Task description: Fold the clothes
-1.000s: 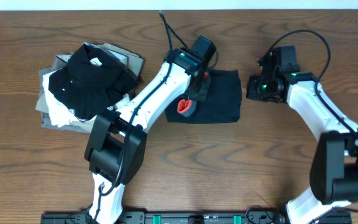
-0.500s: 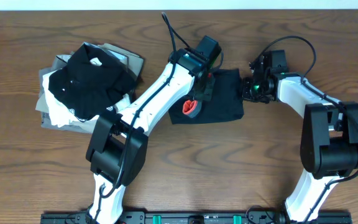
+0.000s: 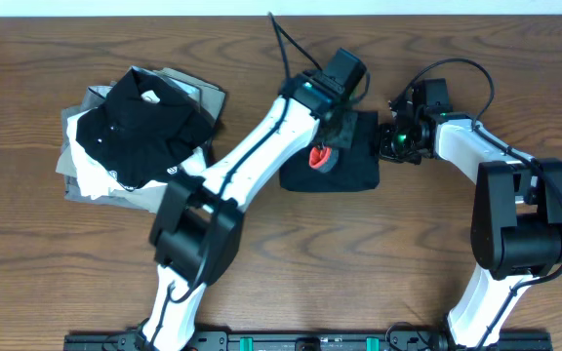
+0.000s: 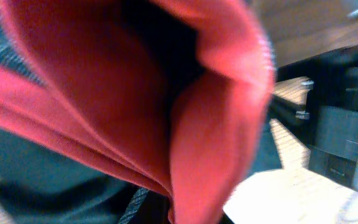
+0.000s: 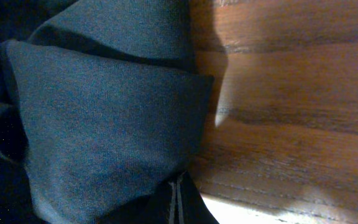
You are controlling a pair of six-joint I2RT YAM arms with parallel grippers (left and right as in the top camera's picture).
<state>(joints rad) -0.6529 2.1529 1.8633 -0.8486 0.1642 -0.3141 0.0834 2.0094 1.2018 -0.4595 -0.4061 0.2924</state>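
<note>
while they lie folded, leggings [image 3: 354,171] run left-right

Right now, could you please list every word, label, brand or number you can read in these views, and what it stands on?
None can be read.
The black shirt at the left carries small white marks, too small to make out.
The leggings show no legible logo or label in any view.

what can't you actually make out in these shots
Left wrist: the red waistband fills the blurred frame, hiding the fingers.
Right wrist: the leggings cover the fingers.
Overhead: the left gripper sits under its own wrist; the black shirt covers most of the pile beneath.
</note>
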